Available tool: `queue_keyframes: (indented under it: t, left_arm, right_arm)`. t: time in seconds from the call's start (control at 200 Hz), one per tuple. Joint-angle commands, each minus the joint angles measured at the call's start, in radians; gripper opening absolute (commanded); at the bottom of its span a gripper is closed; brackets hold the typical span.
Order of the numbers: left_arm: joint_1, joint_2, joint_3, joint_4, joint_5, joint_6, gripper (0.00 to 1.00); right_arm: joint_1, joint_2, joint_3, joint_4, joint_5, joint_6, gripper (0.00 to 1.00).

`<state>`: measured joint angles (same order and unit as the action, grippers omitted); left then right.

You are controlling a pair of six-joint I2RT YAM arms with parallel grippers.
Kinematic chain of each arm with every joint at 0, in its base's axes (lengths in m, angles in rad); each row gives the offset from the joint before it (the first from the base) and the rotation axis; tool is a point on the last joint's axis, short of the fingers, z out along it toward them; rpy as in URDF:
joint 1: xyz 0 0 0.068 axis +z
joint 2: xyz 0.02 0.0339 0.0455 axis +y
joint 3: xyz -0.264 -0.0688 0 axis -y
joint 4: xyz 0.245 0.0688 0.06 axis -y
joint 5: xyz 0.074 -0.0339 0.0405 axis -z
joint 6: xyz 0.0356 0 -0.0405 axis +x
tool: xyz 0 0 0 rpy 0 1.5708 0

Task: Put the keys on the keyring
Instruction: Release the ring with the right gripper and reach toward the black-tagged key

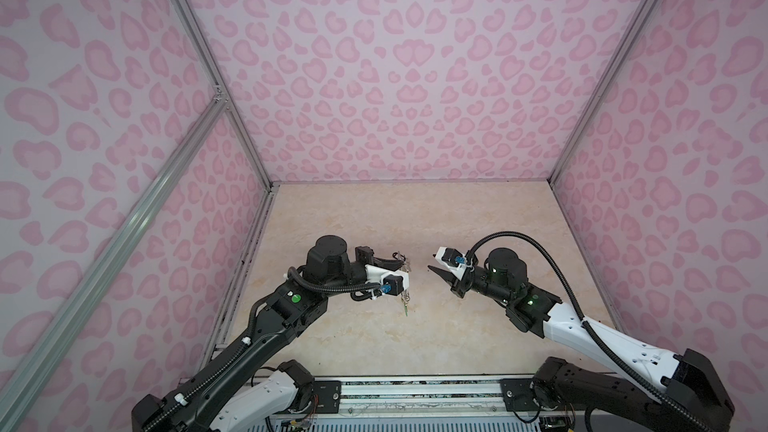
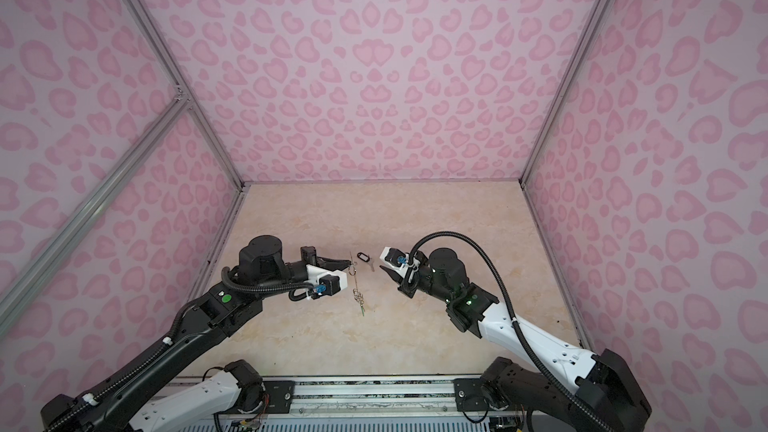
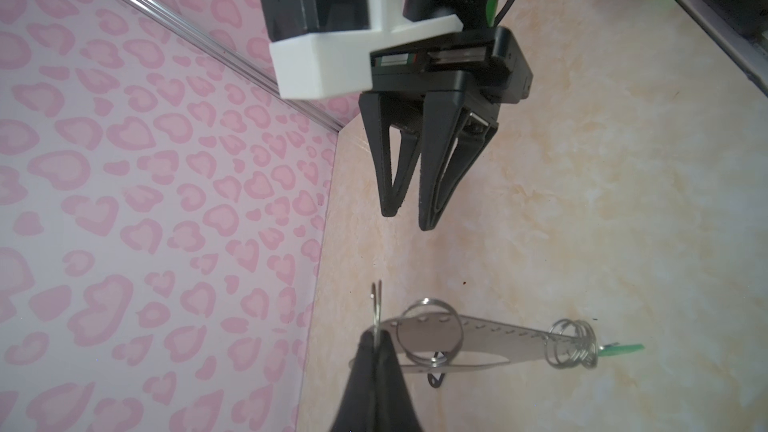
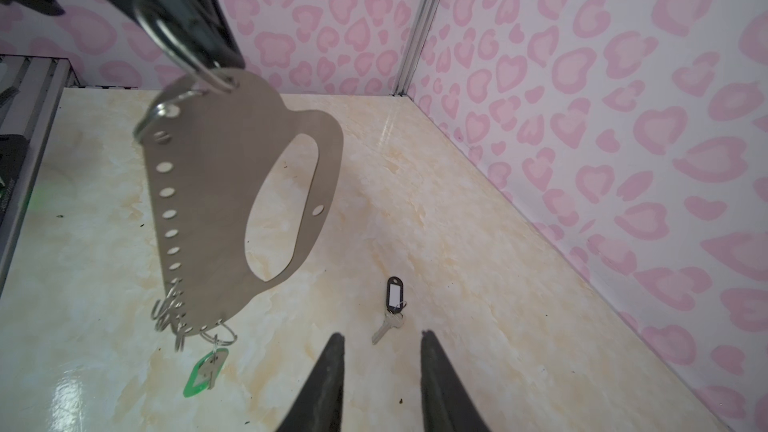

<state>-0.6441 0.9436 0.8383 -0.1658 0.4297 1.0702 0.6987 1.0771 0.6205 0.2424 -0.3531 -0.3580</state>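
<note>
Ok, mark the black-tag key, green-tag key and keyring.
black-tag key (image 4: 395, 296): right wrist view, tag label.
green-tag key (image 4: 197, 380): right wrist view, green tag.
keyring (image 4: 216, 184): right wrist view, plate face.

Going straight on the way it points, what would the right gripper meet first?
The right gripper would most likely meet the keyring hanging from the left gripper, just ahead. The black-tagged key is on the table, below its path; depth is uncertain.

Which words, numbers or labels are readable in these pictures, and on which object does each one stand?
No text is readable.
Black tag: white insert looks blank.
Green tag: no writing visible.
Sticker on the right gripper: too blurred to read.
</note>
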Motion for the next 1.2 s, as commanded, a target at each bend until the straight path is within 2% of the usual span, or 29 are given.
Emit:
queue_keyframes:
  t: [0.0, 0.135, 0.195, 0.32, 0.43, 0.48, 0.6, 0.77, 0.86, 1.02, 1.195]
  left_arm:
    - [0.000, 0.012, -0.008, 0.095, -0.002, -0.004, 0.03]
    - [0.003, 0.034, -0.008, 0.117, -0.018, -0.007, 0.03]
    - [0.019, 0.055, 0.015, 0.096, -0.008, -0.049, 0.03]
    - [0.129, 0.074, 0.024, 0.090, 0.115, -0.157, 0.03]
    - [0.198, 0.072, 0.015, 0.086, 0.186, -0.222, 0.03]
    - [0.222, 0.072, 0.012, 0.087, 0.214, -0.256, 0.03]
    - [0.264, 0.065, 0.000, 0.096, 0.252, -0.326, 0.03]
    - [0.299, 0.028, -0.030, 0.109, 0.246, -0.393, 0.03]
    - [0.304, 0.006, -0.046, 0.115, 0.231, -0.418, 0.03]
    - [0.304, -0.033, -0.088, 0.131, 0.212, -0.449, 0.03]
    - [0.304, -0.069, -0.124, 0.127, 0.201, -0.455, 0.03]
  right_arm:
    - [-0.006, 0.024, 0.016, 0.016, -0.030, -0.002, 0.32]
    - [-0.023, 0.059, 0.030, 0.007, -0.053, 0.012, 0.31]
    - [-0.049, 0.087, 0.044, 0.026, -0.058, 0.093, 0.32]
    - [-0.086, 0.193, 0.129, -0.023, -0.023, 0.306, 0.34]
    - [-0.087, 0.323, 0.253, -0.159, -0.005, 0.388, 0.33]
    - [-0.087, 0.392, 0.314, -0.224, 0.006, 0.422, 0.29]
    - [-0.099, 0.568, 0.485, -0.394, -0.066, 0.407, 0.25]
    - [-0.110, 0.812, 0.747, -0.694, -0.038, 0.427, 0.26]
    - [-0.102, 0.913, 0.855, -0.819, 0.025, 0.448, 0.26]
    - [-0.076, 0.992, 0.952, -0.886, 0.116, 0.469, 0.28]
    - [-0.061, 1.050, 1.016, -0.911, 0.147, 0.498, 0.30]
